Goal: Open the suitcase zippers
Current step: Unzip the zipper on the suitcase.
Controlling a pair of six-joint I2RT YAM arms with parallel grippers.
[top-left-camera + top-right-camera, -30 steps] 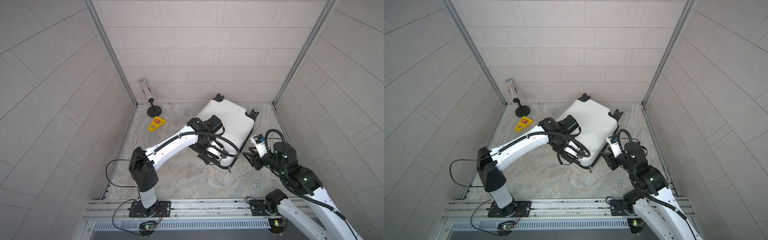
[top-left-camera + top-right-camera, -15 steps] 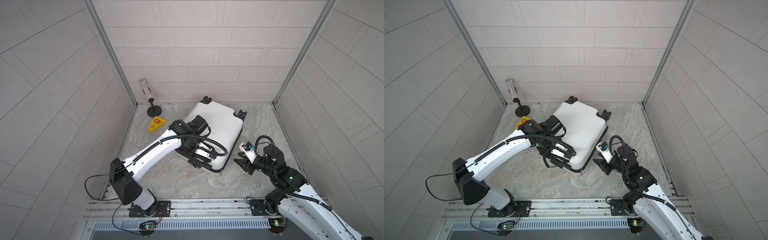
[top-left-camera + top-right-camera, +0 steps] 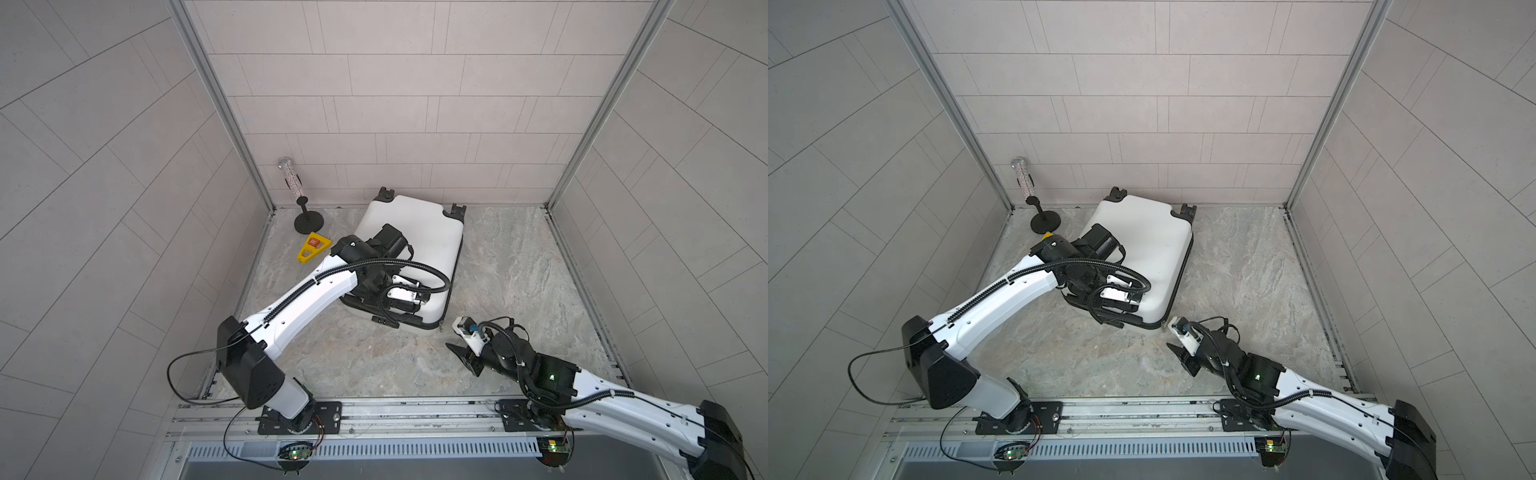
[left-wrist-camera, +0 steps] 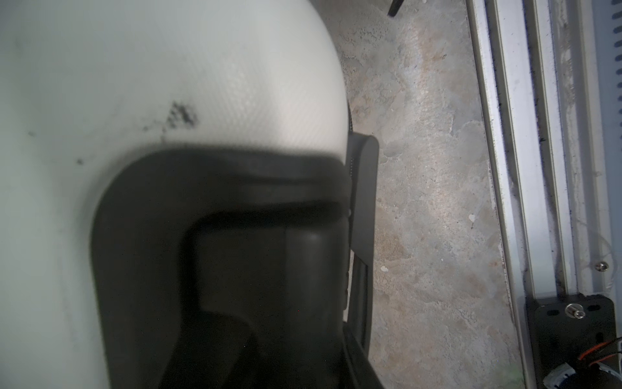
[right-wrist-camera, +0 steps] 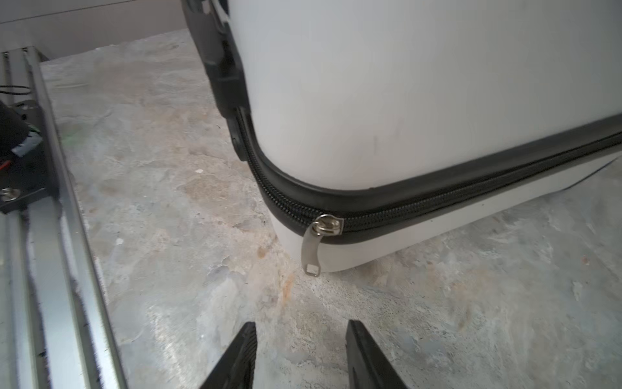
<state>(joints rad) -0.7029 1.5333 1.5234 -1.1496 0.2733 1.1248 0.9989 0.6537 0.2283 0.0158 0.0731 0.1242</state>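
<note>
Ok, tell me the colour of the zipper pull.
Silvery metal; the zipper pull shows best in the right wrist view.

Bare floor (image 5: 202, 269) lies open between the right gripper (image 5: 301, 325) and the suitcase's (image 5: 404, 101) zipper pull (image 5: 311, 249).

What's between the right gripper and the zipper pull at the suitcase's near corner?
Only bare floor. In the right wrist view the right gripper, jaws apart and empty, points at the zipper pull with nothing in the gap.
</note>
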